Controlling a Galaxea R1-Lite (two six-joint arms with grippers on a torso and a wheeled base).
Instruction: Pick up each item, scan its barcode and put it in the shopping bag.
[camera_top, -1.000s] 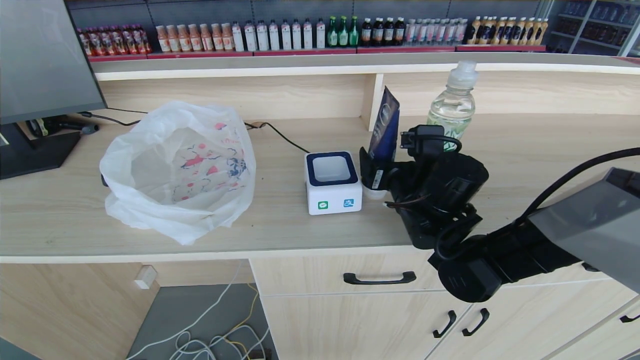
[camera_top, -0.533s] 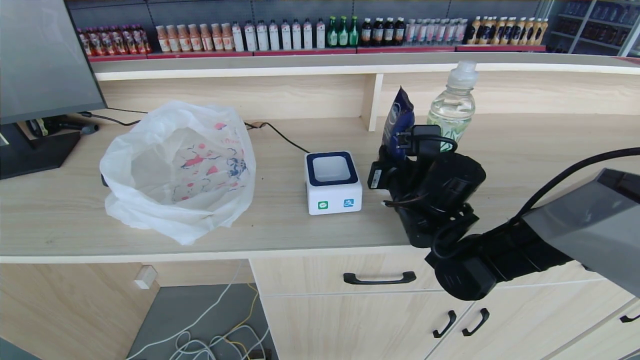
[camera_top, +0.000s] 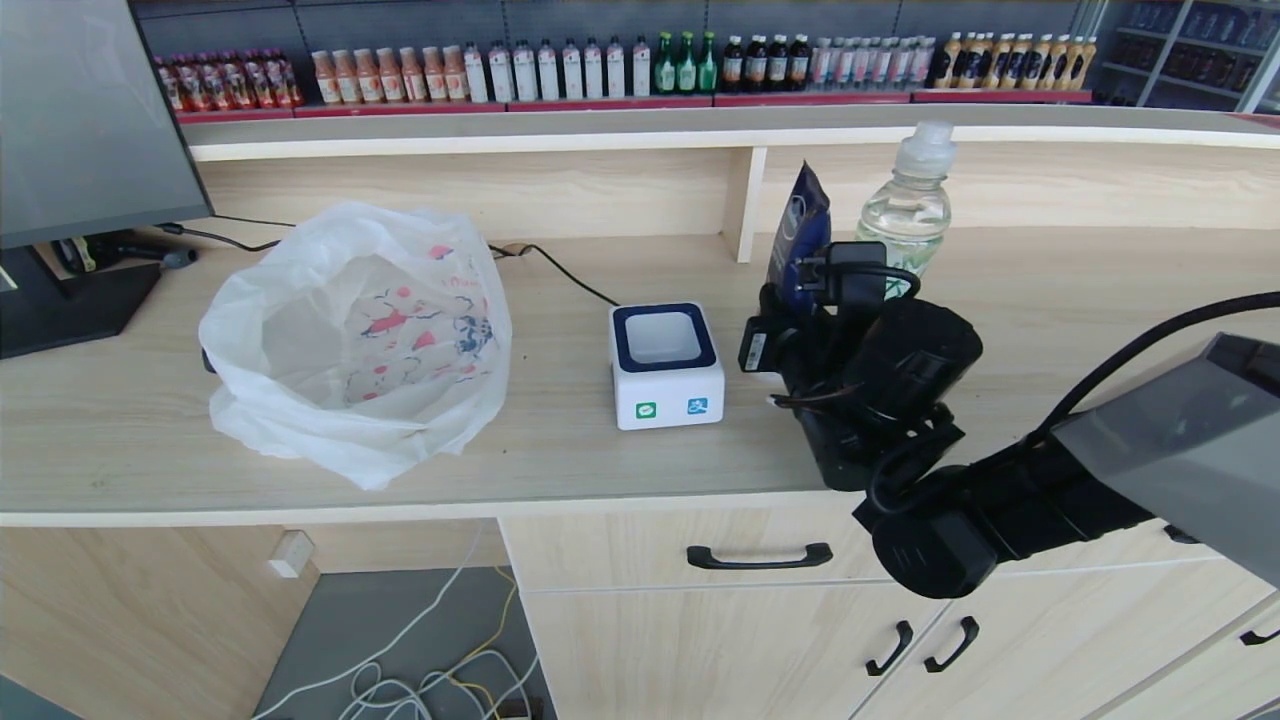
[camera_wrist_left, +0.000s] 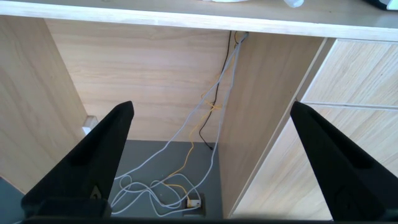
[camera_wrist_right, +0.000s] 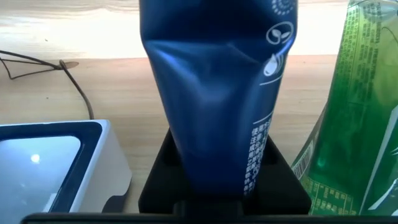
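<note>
Upright blue tube (camera_top: 800, 230) clamped in right gripper (camera_top: 788, 325) fingers above worktop (camera_top: 560, 450), left gripper (camera_wrist_left: 211, 109) below worktop edge, fingers wide apart.

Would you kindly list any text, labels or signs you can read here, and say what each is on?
No text reads clearly.
On the blue tube: white print, leaf and drop symbols; words too small.
On the bottle label: barcode and print, blurred.
On the scanner: green and blue icons, no readable words.
</note>
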